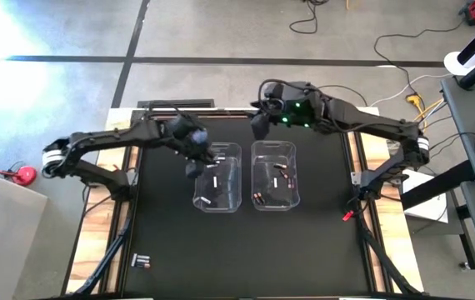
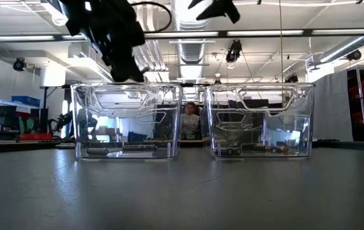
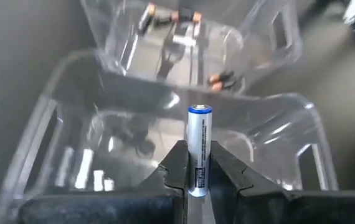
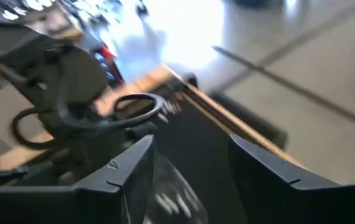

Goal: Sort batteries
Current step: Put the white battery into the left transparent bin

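1. The sorting looks well under way, though not finished. The left bin (image 1: 217, 177) holds a few pale batteries (image 1: 213, 181); the right bin (image 1: 275, 174) holds dark ones with copper ends (image 1: 276, 169).
2. The left gripper (image 3: 195, 167) hangs over the left bin's rim at about ten o'clock from the bin's middle. Its jaws are clamped on a silver battery (image 3: 198, 148) with a blue cap, standing upright above the bin.
3. Still to do, I judge: drop this one, then fetch the small cluster of loose batteries (image 1: 141, 262) lying at seven o'clock on the tabletop (image 1: 246, 250).
4. The right gripper (image 4: 190, 163) waits beyond the right bin at twelve o'clock, jaws wide and empty.
5. The bins are clear, glossy, thin-walled plastic with rounded corners; the tabletop is matte black; the batteries are smooth slim cylinders.
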Tool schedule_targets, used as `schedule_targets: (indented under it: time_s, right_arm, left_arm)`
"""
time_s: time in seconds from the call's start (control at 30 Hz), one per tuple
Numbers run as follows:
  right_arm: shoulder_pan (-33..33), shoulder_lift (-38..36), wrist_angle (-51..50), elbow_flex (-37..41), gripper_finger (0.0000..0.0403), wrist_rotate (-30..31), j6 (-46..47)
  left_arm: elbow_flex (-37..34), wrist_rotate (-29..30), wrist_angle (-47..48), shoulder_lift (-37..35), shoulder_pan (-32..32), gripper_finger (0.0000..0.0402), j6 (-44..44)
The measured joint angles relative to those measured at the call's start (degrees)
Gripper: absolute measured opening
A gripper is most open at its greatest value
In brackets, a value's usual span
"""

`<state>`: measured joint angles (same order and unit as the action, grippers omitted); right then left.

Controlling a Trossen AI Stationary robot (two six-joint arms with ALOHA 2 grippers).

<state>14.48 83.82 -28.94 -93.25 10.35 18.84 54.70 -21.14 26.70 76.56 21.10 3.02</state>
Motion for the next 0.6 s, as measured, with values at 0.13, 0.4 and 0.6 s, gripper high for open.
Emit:
schedule_targets:
  time_s: [0.13, 0.4, 0.6]
  right_arm:
    - [0.6, -1.1, -8.0, 0.0, 0.0196, 0.1, 4.3]
    - [0.4, -3.1, -19.2, 0.0, 0.0198, -2.1, 3.9]
    - [-0.1, -7.9, -30.0, 0.0, 0.0192, -4.7, 4.5]
  left_arm:
    - [0.0, 5.6, -0.1, 4.2, -3.9, 0.0017, -4.6]
    - [3.0, 13.3, -0.1, 13.7, -8.3, 0.0019, -19.8]
    - [7.6, 16.6, 3.8, 21.4, -8.6, 0.002, -29.6]
